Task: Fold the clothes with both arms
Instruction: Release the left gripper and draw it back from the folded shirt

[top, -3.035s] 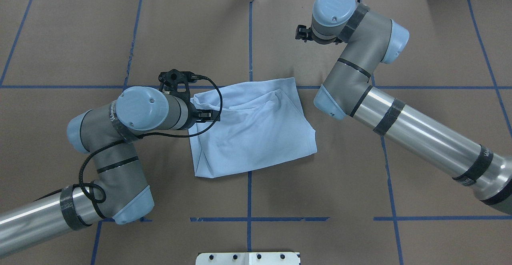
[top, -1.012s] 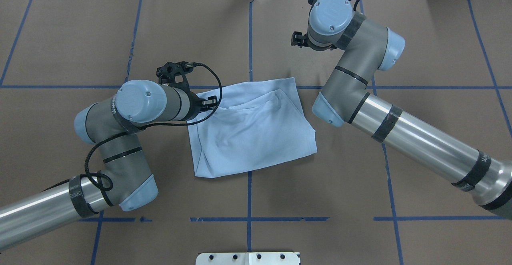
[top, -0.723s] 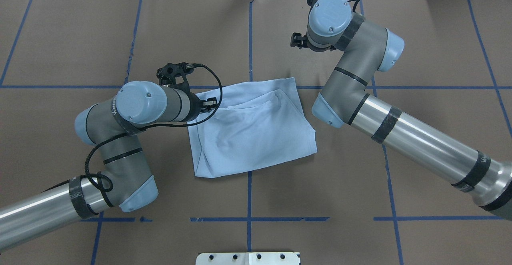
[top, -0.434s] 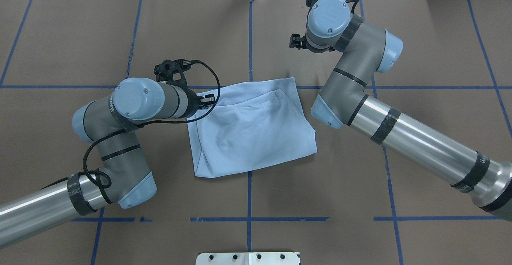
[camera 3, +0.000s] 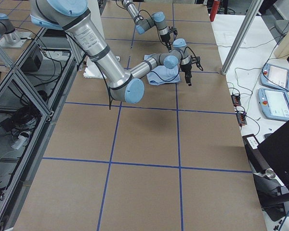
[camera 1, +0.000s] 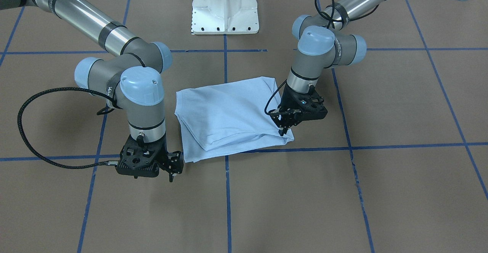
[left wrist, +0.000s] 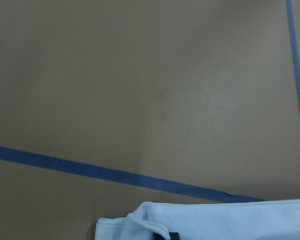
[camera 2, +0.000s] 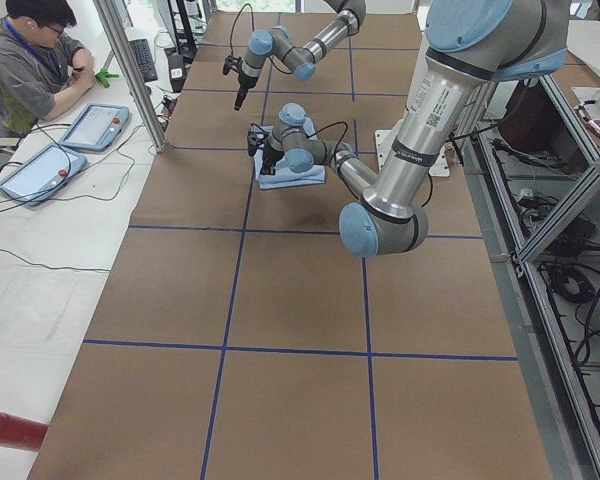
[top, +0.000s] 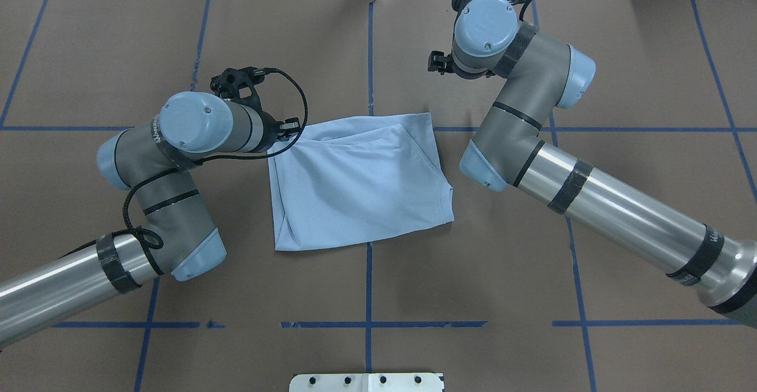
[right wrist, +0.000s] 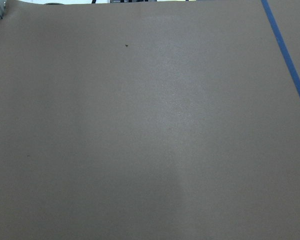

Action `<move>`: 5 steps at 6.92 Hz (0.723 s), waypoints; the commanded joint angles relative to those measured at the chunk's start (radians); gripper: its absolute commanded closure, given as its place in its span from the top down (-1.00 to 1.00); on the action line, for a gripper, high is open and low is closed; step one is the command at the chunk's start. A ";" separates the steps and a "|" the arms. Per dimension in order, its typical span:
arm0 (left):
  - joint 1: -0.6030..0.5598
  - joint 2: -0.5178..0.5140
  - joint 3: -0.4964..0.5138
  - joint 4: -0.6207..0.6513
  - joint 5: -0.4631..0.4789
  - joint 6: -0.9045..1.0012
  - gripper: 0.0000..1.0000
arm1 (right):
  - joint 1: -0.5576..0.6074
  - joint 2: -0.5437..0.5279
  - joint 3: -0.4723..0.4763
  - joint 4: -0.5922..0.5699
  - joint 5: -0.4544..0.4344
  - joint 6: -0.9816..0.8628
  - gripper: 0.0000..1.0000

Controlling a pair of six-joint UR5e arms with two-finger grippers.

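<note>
1. T-shirt [top: 358,182], light blue. Already folded to a compact, slightly skewed rectangle. It lies flat on the bench [camera 1: 381,192], straight out from the pedestal base [camera 1: 225,7] and well apart from it.

2. left hand [camera 1: 283,131]. On the shirt corner farthest from the base, robot's left side. Fingers drawn together on the cloth, apparently pinching it.

3. right hand [camera 1: 172,169]. Past the shirt's other far-from-base corner, raised, holding nothing. Fingers are seen side-on, so spread or closed cannot be told.

4. Step, as judged: a late fold or squaring-up, with one corner taken. Next, the left hand needs to open and let go of its corner while the right hand stays where it is.

5. Views. The front-facing and left wrist views show the left fingertips on cloth. The overhead view hides them beneath the wrist but shows the layered fold edges. The right wrist view shows bare bench only.
</note>
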State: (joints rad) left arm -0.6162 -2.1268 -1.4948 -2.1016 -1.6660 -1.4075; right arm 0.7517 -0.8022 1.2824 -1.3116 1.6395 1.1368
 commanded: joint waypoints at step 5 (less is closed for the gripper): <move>-0.101 0.026 -0.055 0.011 -0.082 0.304 1.00 | 0.085 -0.006 0.003 -0.014 0.205 -0.134 1.00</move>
State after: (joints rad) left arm -0.6755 -2.1299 -1.4958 -2.0967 -1.7043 -1.2033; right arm 0.7863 -0.7992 1.2843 -1.3185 1.7275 1.0735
